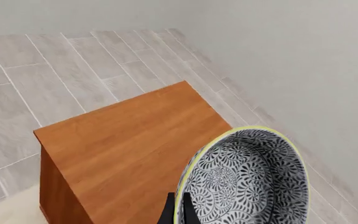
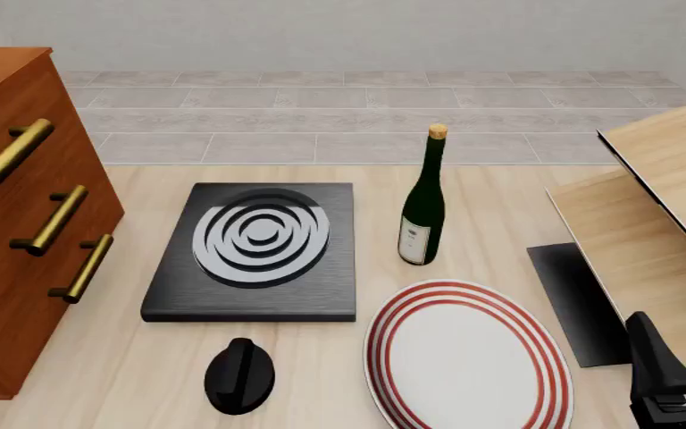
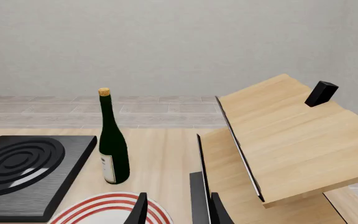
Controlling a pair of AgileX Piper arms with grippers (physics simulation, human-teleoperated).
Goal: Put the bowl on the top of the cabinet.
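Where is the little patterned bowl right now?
Only the left wrist view shows the bowl: the left gripper pinches its rim, holding it above the cabinet top, near one edge. The front view misses it.

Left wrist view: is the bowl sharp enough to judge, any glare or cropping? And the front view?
Left wrist view: sharp, flat light, no glare; the bowl is cut off by the frame edge, above the cabinet top. Front view: equally crisp with soft shadows, but the bowl and left gripper are out of frame; only the cabinet's front and part of its top show.
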